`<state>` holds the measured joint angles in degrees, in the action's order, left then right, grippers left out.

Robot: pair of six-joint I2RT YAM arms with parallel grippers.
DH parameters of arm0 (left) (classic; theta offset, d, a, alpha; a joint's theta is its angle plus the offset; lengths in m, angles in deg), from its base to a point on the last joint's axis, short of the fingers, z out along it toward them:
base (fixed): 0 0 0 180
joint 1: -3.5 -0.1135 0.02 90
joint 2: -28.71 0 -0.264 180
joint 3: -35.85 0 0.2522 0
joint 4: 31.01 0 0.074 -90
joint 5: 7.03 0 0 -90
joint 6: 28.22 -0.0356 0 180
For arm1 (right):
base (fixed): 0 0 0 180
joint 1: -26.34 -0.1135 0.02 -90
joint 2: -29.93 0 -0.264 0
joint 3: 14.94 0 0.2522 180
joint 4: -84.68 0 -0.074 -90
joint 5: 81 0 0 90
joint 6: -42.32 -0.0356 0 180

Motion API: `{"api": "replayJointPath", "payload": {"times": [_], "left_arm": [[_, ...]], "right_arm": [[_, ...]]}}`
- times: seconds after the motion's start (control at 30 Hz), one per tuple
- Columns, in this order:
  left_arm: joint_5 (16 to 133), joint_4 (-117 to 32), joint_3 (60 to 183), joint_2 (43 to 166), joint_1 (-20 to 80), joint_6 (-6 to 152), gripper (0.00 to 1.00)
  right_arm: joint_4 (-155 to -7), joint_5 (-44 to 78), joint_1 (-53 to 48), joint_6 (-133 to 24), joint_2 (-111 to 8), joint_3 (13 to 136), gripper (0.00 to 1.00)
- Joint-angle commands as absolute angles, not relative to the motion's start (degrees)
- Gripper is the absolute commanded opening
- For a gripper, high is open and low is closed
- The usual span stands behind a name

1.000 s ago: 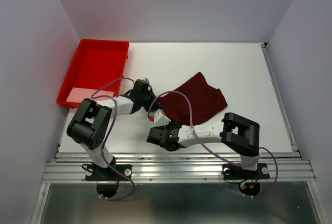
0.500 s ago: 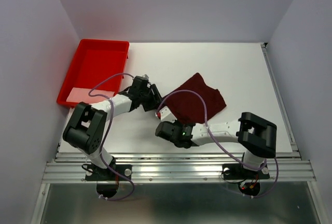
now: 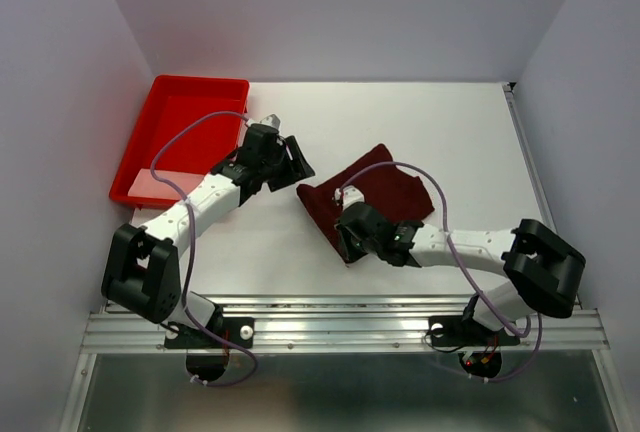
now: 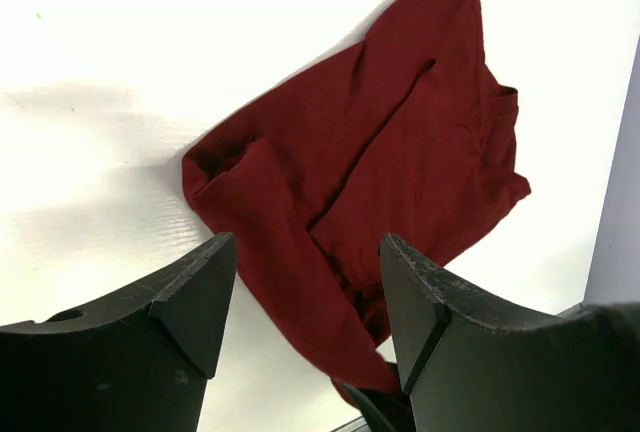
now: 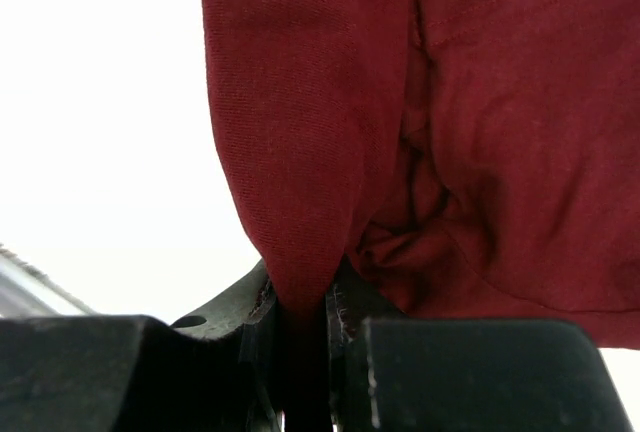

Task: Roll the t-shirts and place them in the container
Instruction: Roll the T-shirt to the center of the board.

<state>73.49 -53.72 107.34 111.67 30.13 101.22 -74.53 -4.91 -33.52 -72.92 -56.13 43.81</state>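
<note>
**Top view.** A white table (image 3: 460, 122) enclosed by pale walls is carrying the scene. The maroon t-shirt (image 3: 392, 192) is lying crumpled between the two claws. It is just beyond the left claw (image 3: 292, 164), whose jaws are standing apart and holding nothing. The right claw (image 3: 349, 235) is sitting at the garment's near edge and pinching it. A rigid, glossy red tray (image 3: 200, 80) is resting on the left claw's outer side, well apart from the shirt.

**Left wrist view.** The dark, wedge-shaped fingers (image 4: 190, 302) are gaping, and the cloth is showing through the gap, on the table ahead of them. The shirt is a soft, matte knit, heaped in an uneven diagonal. One thick folded band is running toward the claw.

**Right wrist view.** The jaws are clamping together on a narrow fold of the shirt that is rising from between them. Beyond the claw and to its right, the fabric is bunching into wrinkles, and a stitched seam is showing.

**Reading.** The step in hand is probably arranging the shirt; no roll is forming yet. The next move is likely calling for the right claw to draw its fold outward. The left claw would then be taking an opposite edge to spread the limp cloth flat before rolling.
</note>
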Motion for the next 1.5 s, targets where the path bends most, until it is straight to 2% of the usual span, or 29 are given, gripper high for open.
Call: {"api": "replayJointPath", "payload": {"times": [0.0, 0.53, 0.87, 1.1, 1.47], "left_arm": [[75.59, -56.72, 109.99, 108.61, 30.31, 98.61, 0.7], [71.37, -53.74, 108.23, 107.9, 31.97, 97.64, 0.68], [63.55, -43.38, 105.15, 112.2, 34.69, 99.49, 0.64], [62.67, -42.04, 106.47, 116.6, 36.28, 99.4, 0.63], [63.63, -40.47, 105.78, 114.94, 36.46, 98.52, 0.62]], "right_arm": [[-83.38, 6.35, -30.62, -75.71, -52.17, 41.37, 0.01], [-95.79, 34.12, -16.82, -83.18, -52.07, 33.72, 0.01], [-103.34, 42.13, -11.9, -88.02, -54.88, 28.8, 0.01], [-108.62, 49.08, -6.89, -90.92, -57.52, 27.12, 0.01], [-111.44, 53.47, -2.41, -94.17, -61.21, 26.51, 0.01]]}}
